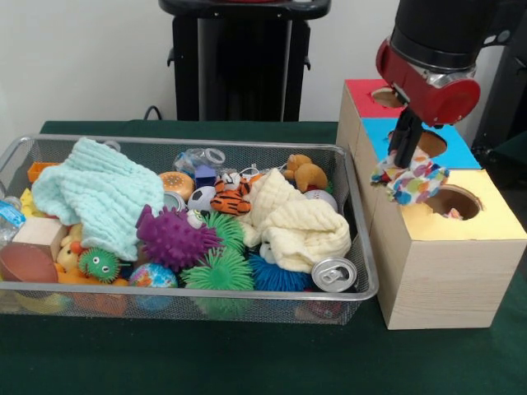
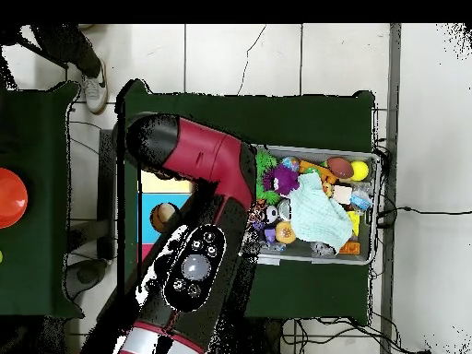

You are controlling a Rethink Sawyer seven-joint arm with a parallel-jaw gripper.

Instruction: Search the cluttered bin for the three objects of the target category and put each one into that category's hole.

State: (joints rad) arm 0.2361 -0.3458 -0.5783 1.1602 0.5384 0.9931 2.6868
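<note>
In the front view my gripper (image 1: 404, 161) is shut on a patchwork fabric bundle (image 1: 417, 183) with red, blue, yellow and white patches. It holds the bundle just above the yellow top of the pale wooden box (image 1: 487, 220), at the left edge of the round hole (image 1: 454, 202). A scrap of coloured fabric shows inside the hole. The wire-mesh bin (image 1: 247, 293) lies to the left, full of toys; no other patchwork bundle shows in it. In the overhead view the arm hides the gripper and the hole; the bin (image 2: 318, 261) lies to its right.
The bin holds a mint cloth (image 1: 95, 193), a cream cloth (image 1: 298, 224), a purple spiky ball (image 1: 173, 237), green and blue spiky balls and a can (image 1: 333, 274). The blue-topped box (image 1: 377, 136) and red-topped box (image 1: 361, 89) stand behind the yellow one. A person's leg (image 2: 90, 85) shows at the overhead view's top left.
</note>
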